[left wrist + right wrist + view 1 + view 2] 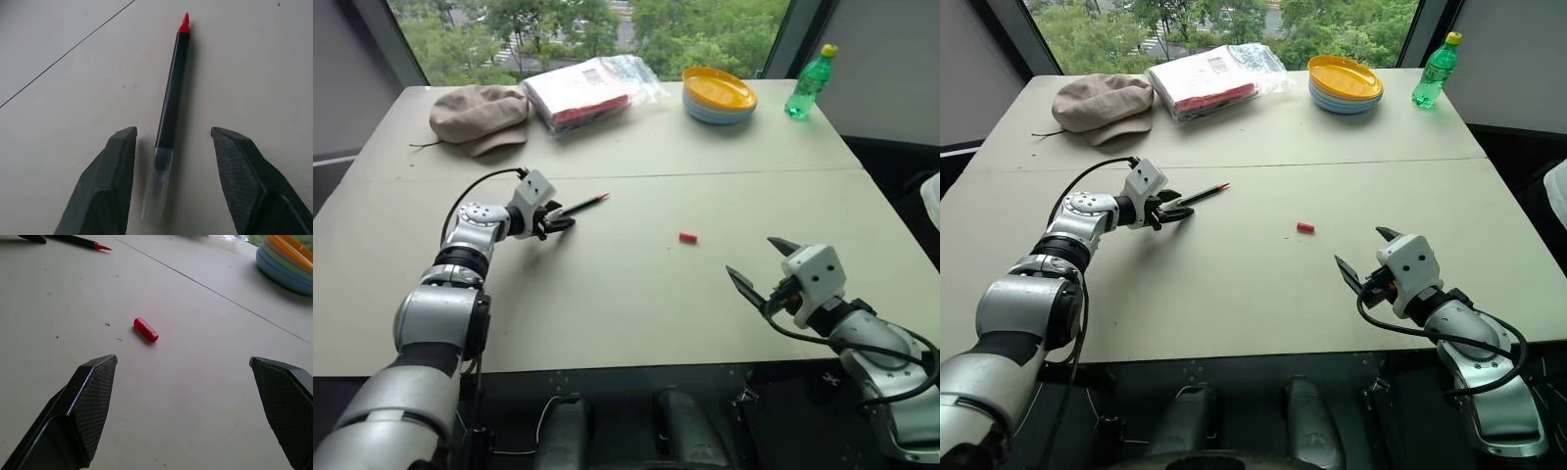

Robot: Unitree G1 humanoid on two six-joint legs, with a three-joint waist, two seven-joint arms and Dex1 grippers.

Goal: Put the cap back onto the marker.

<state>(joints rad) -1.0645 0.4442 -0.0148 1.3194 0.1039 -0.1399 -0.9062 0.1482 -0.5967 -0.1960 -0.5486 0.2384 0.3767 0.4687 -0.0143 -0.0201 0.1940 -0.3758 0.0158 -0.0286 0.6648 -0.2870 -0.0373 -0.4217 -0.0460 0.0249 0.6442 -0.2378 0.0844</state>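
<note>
Left wrist view: marker [171, 98] lies flat on surface [607, 294], rear end between left end effector's [171, 142] parted fingers, axis along them | cap [687, 237] between marker and spread right end effector [762, 266]

Red cap [145, 329], black marker [172, 93] (red tip), beige table [636, 284]

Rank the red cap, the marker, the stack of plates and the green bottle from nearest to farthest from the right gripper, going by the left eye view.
From the right gripper:
1. Red cap, lying just ahead, toward the table's middle.
2. Marker, farther left, at the left gripper.
3. Stack of plates and green bottle, both at the far edge; too close to call.
</note>
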